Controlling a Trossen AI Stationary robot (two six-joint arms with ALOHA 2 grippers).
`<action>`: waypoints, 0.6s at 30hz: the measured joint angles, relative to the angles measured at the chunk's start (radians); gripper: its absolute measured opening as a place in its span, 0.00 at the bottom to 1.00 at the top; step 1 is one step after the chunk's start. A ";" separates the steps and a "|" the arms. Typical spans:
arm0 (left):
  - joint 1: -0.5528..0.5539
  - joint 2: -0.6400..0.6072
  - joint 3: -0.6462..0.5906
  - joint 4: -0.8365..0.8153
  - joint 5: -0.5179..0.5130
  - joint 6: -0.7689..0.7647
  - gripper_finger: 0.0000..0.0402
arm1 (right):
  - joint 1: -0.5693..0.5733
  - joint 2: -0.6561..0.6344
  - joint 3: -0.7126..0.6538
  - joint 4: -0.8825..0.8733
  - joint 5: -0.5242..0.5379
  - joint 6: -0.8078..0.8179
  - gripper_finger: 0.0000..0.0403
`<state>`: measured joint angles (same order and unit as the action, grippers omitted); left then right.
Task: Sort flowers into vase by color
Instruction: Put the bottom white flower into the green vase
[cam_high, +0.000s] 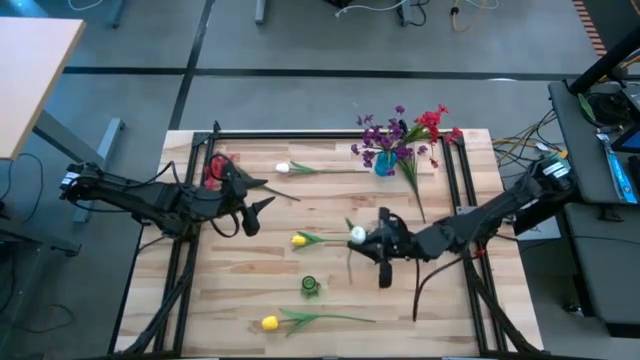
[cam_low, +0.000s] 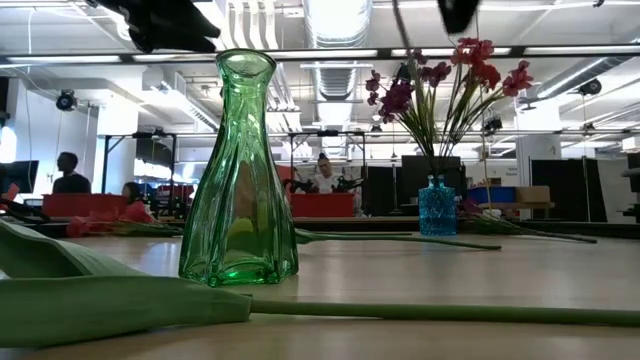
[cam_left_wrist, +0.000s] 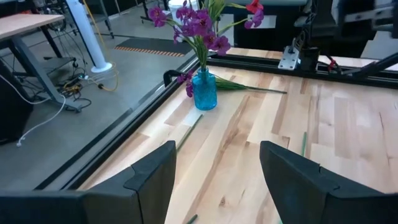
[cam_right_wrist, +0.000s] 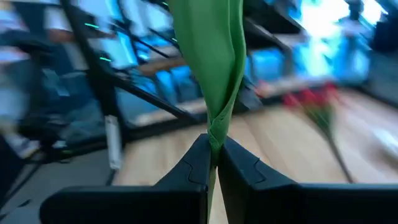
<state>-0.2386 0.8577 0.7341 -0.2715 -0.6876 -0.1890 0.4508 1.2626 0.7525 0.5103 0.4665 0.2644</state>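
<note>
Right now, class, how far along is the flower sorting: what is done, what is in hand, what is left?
Done: purple and red flowers stand in the blue vase. In hand: the right gripper is shut on the green stem of the white tulip. Left: the green vase looks empty; two yellow tulips, another white tulip and a red flower lie on the table. The left gripper waits open.

1. This is a robotics lab or open workshop hall: the wooden counter (cam_high: 330, 290) carries a black metal frame (cam_high: 330, 134) holding two arms.
2. Loose cables (cam_high: 520, 140) lie on the grey floor (cam_high: 300, 40).
3. The low view shows exposed ceiling ducts (cam_low: 335, 20), further workstations and people (cam_low: 70, 172), probably at similar rigs.
</note>
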 joint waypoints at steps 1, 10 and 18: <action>0.000 0.000 0.001 0.000 0.000 -0.004 0.54 | -0.002 0.008 0.000 0.056 -0.048 -0.047 0.03; 0.000 -0.002 0.004 0.001 0.000 -0.015 0.54 | -0.032 0.141 0.015 0.486 -0.300 -0.395 0.03; 0.000 -0.002 0.004 0.001 0.000 -0.023 0.54 | -0.090 0.247 0.089 0.538 -0.318 -0.414 0.03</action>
<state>-0.2386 0.8558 0.7383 -0.2707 -0.6876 -0.2115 0.3606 1.5099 0.8415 1.0484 0.1488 -0.1493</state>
